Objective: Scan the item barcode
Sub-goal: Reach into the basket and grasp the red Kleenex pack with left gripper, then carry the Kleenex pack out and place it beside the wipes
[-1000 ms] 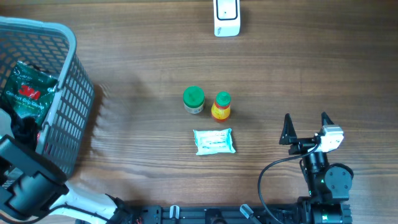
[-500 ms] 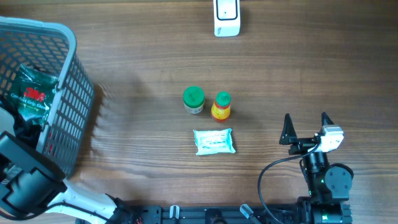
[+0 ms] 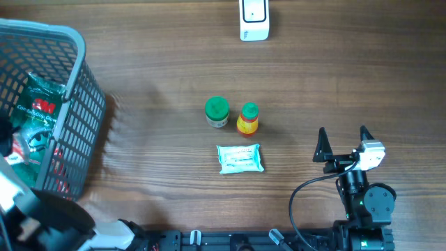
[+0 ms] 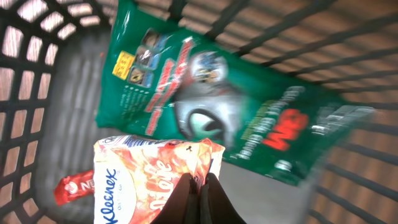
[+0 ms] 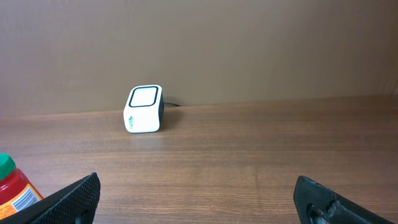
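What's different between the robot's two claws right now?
The left gripper is pinched shut on the edge of a Kleenex pack; the right gripper stands wide open, holding nothing. The left is rising out of the basket; the right sits over the table, facing the scanner. Both are dark and two-fingered.

1. A white cube-shaped scanner [image 5: 144,109] stands on the wooden table [image 5: 236,149], close to the brown wall [image 5: 199,50] behind it
2. A red bottle [image 5: 15,190] with a green cap sits at the lower left edge, partly cut off
3. The right gripper [image 5: 199,200] shows its two dark fingertips in the bottom corners, spread wide apart over the table
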`<control>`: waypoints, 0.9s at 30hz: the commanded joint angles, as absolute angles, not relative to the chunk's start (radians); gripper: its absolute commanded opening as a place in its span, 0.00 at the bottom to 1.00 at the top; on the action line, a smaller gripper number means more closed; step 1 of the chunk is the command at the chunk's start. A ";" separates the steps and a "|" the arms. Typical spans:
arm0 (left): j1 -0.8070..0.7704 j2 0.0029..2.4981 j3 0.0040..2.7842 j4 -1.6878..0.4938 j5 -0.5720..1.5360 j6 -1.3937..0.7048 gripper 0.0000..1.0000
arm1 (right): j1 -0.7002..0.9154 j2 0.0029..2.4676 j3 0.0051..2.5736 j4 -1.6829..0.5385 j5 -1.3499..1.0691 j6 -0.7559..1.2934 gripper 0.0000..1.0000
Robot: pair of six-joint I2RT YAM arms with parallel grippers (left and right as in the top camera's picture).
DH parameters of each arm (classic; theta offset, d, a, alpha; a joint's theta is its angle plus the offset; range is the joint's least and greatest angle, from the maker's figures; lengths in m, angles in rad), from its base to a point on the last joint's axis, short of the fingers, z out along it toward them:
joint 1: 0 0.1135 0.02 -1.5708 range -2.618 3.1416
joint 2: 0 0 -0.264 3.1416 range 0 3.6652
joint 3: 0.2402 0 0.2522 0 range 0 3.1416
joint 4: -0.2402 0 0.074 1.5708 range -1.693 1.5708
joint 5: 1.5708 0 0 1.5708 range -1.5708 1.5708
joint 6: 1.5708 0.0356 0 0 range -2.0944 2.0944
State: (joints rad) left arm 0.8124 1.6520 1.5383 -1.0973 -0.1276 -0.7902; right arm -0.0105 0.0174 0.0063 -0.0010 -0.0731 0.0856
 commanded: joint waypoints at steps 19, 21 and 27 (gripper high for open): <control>0.108 1.140 1.562 -1.032 0.229 -0.730 0.04 | -0.013 0.010 0.005 0.001 -0.060 0.081 1.00; -0.051 1.224 1.545 -1.102 0.158 -0.736 0.04 | -0.013 0.010 0.005 0.001 -0.060 0.080 1.00; -0.286 1.375 1.355 -1.113 -0.004 -0.900 0.04 | -0.013 0.010 0.005 0.001 -0.060 0.081 1.00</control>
